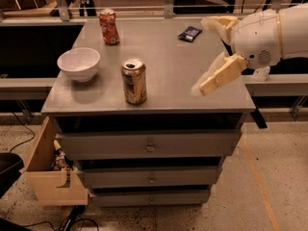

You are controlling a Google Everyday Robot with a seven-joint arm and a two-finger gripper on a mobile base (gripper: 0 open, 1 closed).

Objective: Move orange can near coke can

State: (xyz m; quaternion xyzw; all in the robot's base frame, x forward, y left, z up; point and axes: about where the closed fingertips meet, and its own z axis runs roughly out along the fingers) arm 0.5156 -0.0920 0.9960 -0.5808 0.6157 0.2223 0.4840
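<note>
The orange can (134,81) stands upright near the front middle of the grey cabinet top (168,66); it is golden-orange with a dark label and a silver top. The coke can (109,27), red with white markings and a dented body, stands upright at the back left, well apart from it. My gripper (199,57) hovers over the right part of the cabinet top, to the right of the orange can and clear of it. Its two tan fingers are spread wide and hold nothing.
A white bowl (78,64) sits left of the orange can, near the left edge. A dark packet (189,33) lies at the back right, close behind the gripper. The cabinet has drawers below. A wooden box (48,177) stands on the floor at the lower left.
</note>
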